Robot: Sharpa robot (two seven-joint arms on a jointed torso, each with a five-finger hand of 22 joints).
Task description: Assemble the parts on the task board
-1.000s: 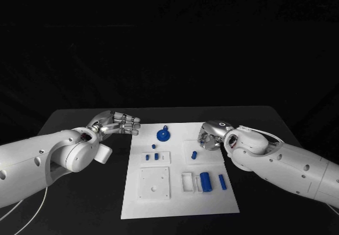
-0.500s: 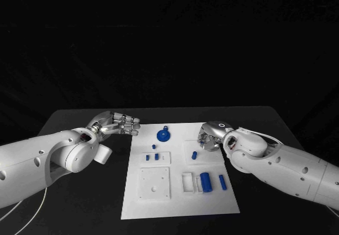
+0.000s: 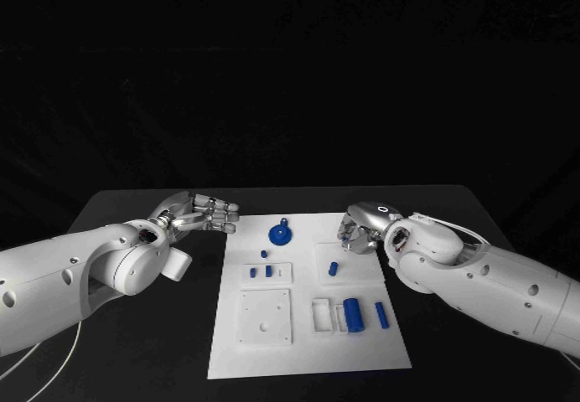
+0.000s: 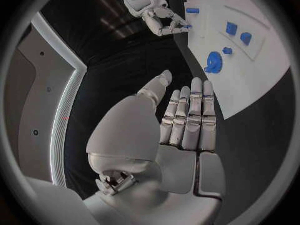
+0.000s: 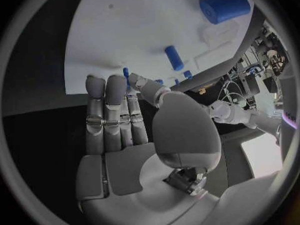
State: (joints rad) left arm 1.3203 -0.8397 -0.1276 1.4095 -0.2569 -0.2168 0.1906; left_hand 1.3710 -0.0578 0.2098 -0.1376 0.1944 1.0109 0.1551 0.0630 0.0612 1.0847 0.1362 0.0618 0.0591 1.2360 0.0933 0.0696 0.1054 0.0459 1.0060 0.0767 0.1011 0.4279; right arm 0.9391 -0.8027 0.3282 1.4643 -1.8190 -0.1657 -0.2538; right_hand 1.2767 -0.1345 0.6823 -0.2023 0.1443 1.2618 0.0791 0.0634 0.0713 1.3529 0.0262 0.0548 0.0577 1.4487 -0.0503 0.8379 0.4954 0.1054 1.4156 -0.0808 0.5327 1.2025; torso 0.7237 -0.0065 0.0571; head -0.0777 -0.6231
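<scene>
The white task board (image 3: 308,335) lies in the middle of the table. On it are a blue gear-like part (image 3: 279,233) at the far end, small blue pegs (image 3: 261,270), another peg (image 3: 333,267), and a blue cylinder (image 3: 352,312) beside a slim blue part (image 3: 380,313). My left hand (image 3: 199,213) hovers off the board's far left corner, fingers straight and holding nothing (image 4: 184,120). My right hand (image 3: 359,230) hangs over the board's right edge near the far end, fingers curled and holding a small blue part. The peg (image 5: 174,58) and cylinder (image 5: 225,7) lie beyond its fingertips.
Black table (image 3: 133,335) surrounds the board on all sides. White recessed blocks (image 3: 265,314) sit on the board's near half. In the left wrist view the right hand (image 4: 164,21) shows across the board, past the gear (image 4: 214,62).
My right hand has shifted slightly toward the far end of the board. The left hand and the parts have stayed put.
</scene>
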